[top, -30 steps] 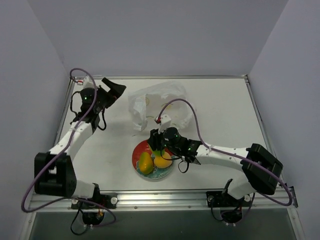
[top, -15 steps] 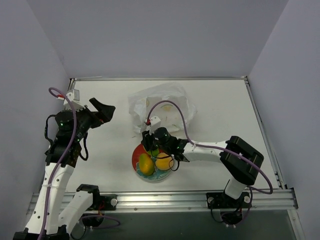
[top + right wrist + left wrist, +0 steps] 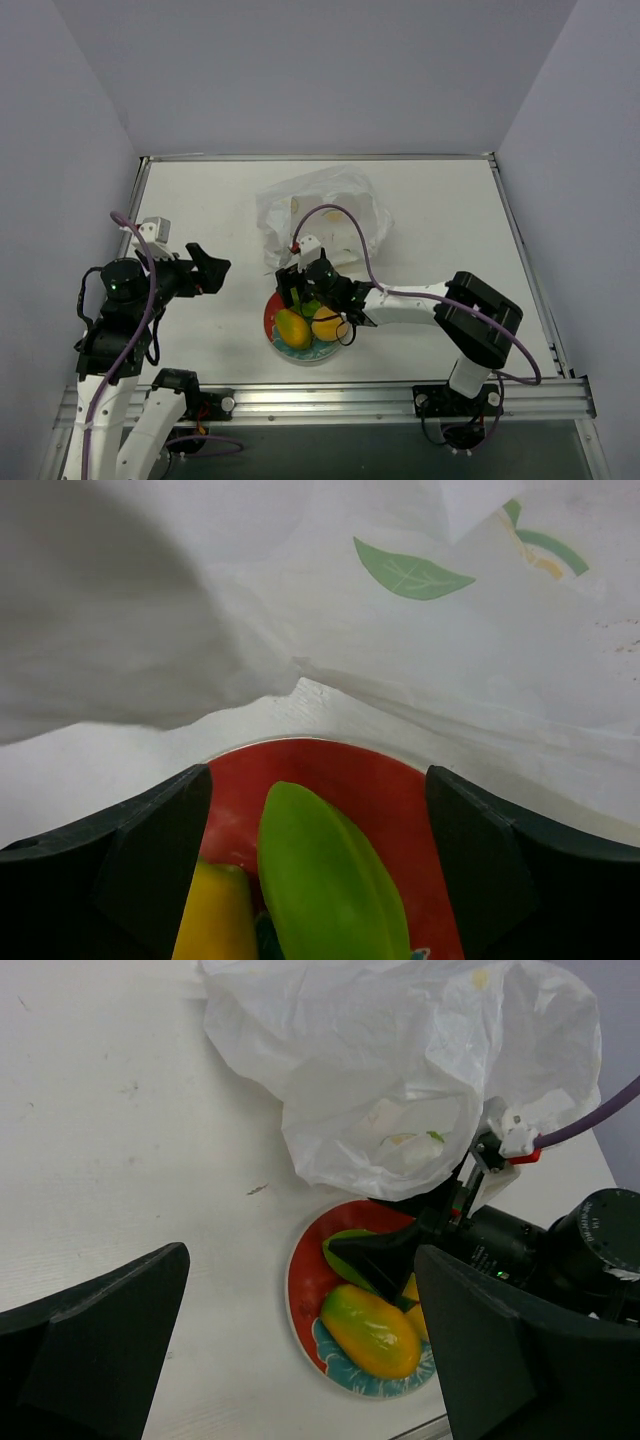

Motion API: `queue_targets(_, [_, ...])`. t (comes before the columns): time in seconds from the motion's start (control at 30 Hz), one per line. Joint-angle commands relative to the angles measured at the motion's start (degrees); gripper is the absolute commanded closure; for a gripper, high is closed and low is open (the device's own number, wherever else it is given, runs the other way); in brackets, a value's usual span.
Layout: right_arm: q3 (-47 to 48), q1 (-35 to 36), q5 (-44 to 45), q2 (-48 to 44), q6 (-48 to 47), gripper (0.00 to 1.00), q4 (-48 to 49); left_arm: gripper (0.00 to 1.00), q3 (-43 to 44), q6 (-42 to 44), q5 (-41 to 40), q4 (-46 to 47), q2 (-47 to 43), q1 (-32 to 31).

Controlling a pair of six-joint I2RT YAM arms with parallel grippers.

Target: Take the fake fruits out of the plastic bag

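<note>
The plastic bag [image 3: 322,212] lies crumpled at the table's middle back, and also shows in the left wrist view [image 3: 400,1070] and the right wrist view [image 3: 300,600]. Three fake fruits lie on the floral plate [image 3: 272,318]: a mango [image 3: 291,328], a round orange-yellow one [image 3: 326,323] and a flat green piece [image 3: 330,880]. My right gripper [image 3: 298,290] is open low over the plate's far side, with the green piece between its fingers but untouched. My left gripper [image 3: 208,270] is open and empty, raised left of the plate. A yellowish patch shows through the bag film; I cannot tell whether it is fruit or print.
The plate [image 3: 305,1285] sits just in front of the bag, its far rim close to the bag's edge. A metal rail [image 3: 320,395] runs along the table's near edge. Grey walls enclose the table on the left, back and right.
My left arm has pulled back from beside the bag toward the near left and lifted. My right gripper has shifted slightly left over the plate.
</note>
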Motion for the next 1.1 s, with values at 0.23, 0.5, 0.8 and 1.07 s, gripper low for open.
queue_targets(0.23, [-2.48,4.09,5.18,-22.21,-1.06,0.00,-7.61,0.06,7.61,5.83,4.14,-3.03,2.37,-2.65])
queue_targets(0.5, [-2.49,6.29,14.66,-48.05,0.69,0.00,-22.19,0.06,14.72,7.07,7.84,-3.12,1.86,-4.76])
queue_targets(0.8, [-3.89,6.38,29.96,-70.66,0.96,0.00,-28.62,0.06,18.08,6.19,6.69,-3.39,0.18,-4.76])
queue_targets(1.07, [-4.42,6.29,35.32,-75.66,4.73,0.00,-31.79,0.06,16.32,5.22,6.08,-3.30,-1.84,-4.76])
